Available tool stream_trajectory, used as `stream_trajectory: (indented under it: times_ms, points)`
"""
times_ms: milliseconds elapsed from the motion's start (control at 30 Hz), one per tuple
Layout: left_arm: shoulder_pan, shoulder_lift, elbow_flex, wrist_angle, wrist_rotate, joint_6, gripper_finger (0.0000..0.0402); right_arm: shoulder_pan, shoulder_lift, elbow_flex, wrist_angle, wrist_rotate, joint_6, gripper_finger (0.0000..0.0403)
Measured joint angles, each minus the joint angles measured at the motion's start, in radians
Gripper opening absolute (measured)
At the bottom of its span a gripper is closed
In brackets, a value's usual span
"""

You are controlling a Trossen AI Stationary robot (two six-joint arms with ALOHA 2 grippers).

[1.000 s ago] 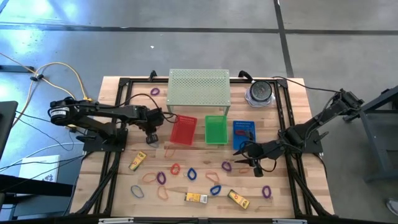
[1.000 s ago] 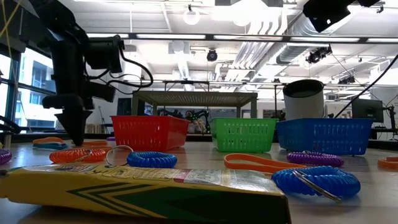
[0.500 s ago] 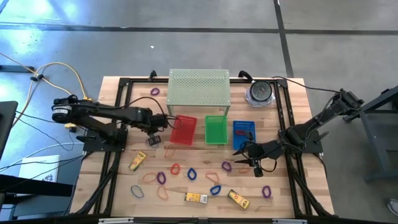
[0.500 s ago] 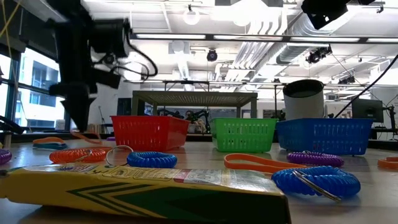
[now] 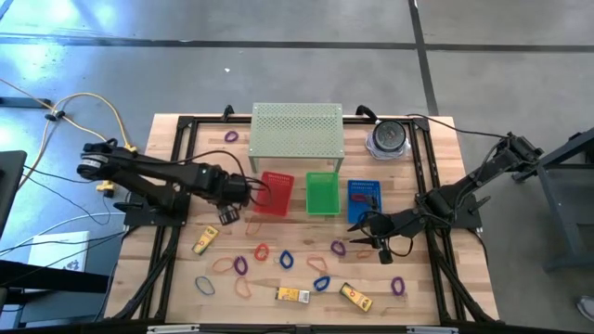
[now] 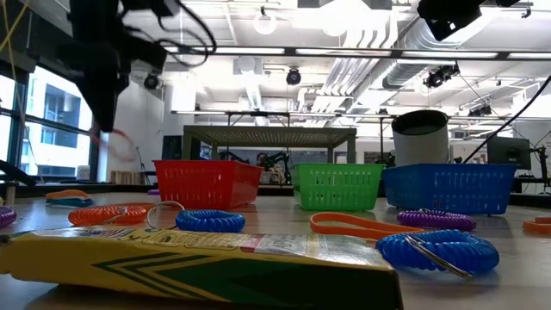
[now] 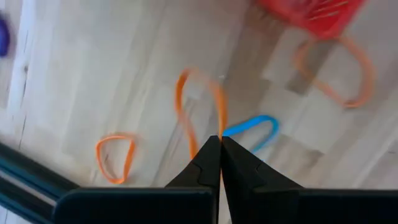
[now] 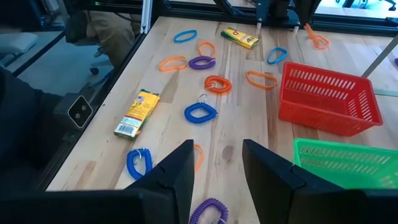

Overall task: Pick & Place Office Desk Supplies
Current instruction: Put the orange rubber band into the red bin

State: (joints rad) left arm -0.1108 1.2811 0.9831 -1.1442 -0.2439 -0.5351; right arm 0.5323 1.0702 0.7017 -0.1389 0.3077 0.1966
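Left gripper [image 5: 252, 189] has risen off the wooden table [image 5: 427, 288] since a second ago and moved toward the red plastic basket [image 5: 275, 192], clenched on a thin orange rubber-band loop [image 7: 198, 109] dangling above the boards. Right gripper [image 5: 364, 232] waits, fingers parted, by the blue basket [image 5: 365, 197].

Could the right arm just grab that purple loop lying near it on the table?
Probably yes. The right gripper is open and holds nothing, the purple loop lies on bare wood just beside it, and nothing stands between them. The left gripper is far off, near the red basket.
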Motion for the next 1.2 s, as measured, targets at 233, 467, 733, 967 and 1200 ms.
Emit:
stream_trajectory:
  times_ms: [233,467,733,967,1200]
  points:
    - [-0.047,0.082,0.147,-0.054,-0.044,0.019,0.0,0.0,0.0,0.0,0.0,0.0,-0.018,0.0124]
    - [-0.047,0.235,0.37,-0.152,-0.074,0.109,0.0,0.0,0.0,0.0,0.0,0.0,-0.017,0.0124]
    - [-0.047,0.326,0.559,-0.173,-0.073,0.206,0.0001,0.0,0.0,0.0,0.0,-0.001,-0.016,0.0124]
    - [0.024,0.356,0.568,-0.1,-0.049,0.243,0.0001,0.0,0.0,0.0,0.0,-0.039,-0.013,0.0124]
    - [0.092,0.435,0.565,-0.063,0.059,0.34,0.0001,-0.003,0.0,0.0,0.021,-0.047,-0.041,0.0124]
